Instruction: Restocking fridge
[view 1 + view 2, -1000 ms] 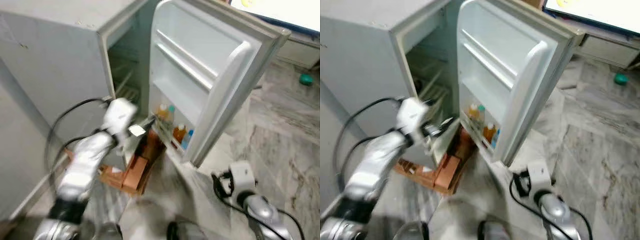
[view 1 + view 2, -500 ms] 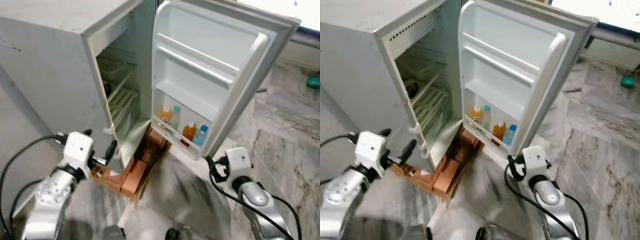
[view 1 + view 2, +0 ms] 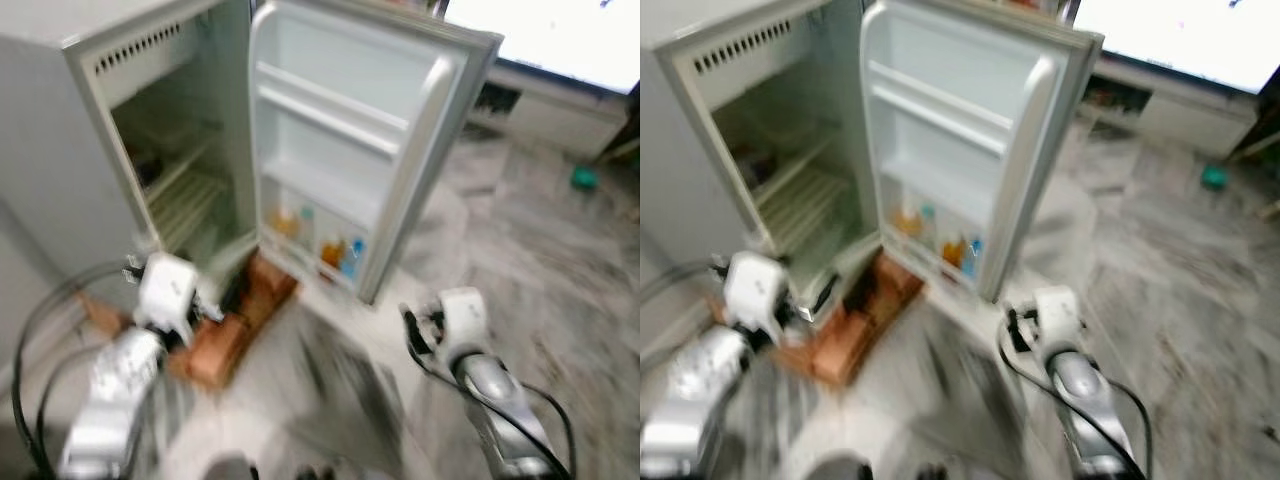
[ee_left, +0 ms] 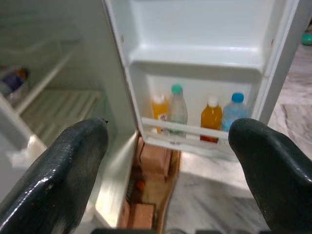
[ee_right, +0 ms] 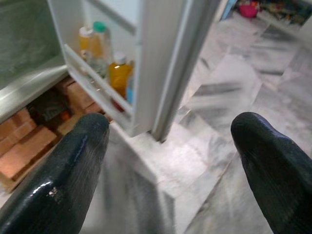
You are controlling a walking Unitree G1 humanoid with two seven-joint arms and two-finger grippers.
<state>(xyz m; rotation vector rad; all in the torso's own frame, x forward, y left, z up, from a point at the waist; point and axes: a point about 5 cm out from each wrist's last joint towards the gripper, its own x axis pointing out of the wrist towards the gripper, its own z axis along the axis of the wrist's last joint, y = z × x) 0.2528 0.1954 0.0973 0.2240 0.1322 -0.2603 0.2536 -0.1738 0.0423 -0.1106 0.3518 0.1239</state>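
1. Grey marbled floor (image 3: 520, 260) runs in front of me; both head views are blurred.
2. Fridge (image 3: 60, 150) stands on my left with its door (image 3: 340, 130) swung wide open. It rests on reddish bricks (image 3: 225, 335).
3. Door bottom shelf (image 4: 195, 131) holds four bottles in a row behind a white rail: an orange bottle with a pale cap (image 4: 159, 111), a clear bottle with a green cap (image 4: 177, 109), an orange bottle with a white cap (image 4: 211, 118) and a clear bottle with a blue cap (image 4: 234, 113). All four stand upright, close beside one another.
4. Upper door shelves (image 3: 330, 110) show nothing in them.
5. Fridge interior: white wire racks (image 4: 58, 109). Something dark sits at the back of an upper rack (image 4: 12, 80); I cannot tell what it is.
6. My left hand (image 4: 168, 161) is low in front of the open fridge, fingers spread wide apart, holding nothing, pointing at the door's bottom shelf.
7. My right hand (image 5: 168, 161) is low by the door's outer edge, fingers likewise spread and holding nothing, clear of the door.
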